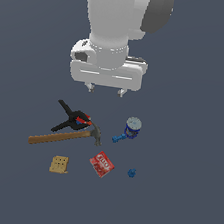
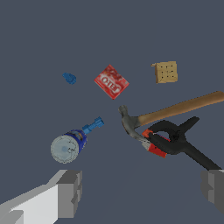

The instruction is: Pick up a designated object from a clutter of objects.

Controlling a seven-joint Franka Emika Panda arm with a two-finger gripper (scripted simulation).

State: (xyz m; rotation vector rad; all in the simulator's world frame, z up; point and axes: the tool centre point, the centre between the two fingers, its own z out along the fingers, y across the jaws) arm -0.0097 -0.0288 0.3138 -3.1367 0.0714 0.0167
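Items, from the exterior view's left to right:

1. Wooden-handled hammer (image 1: 65,136), head touching the black-and-red clamp (image 1: 72,119).
2. Tan cracker-like square (image 1: 59,164).
3. Red packet (image 1: 101,163).
4. Blue rod-like piece (image 1: 119,138), against the blue can (image 1: 132,127).
5. Tiny blue lump (image 1: 131,173), the designated object, alone just beside the red packet.

Gripper (image 1: 106,90): fingers spread apart, holding nothing, high above the clutter.

Progress: nothing grasped; approach, descent, grip and lift all remain.
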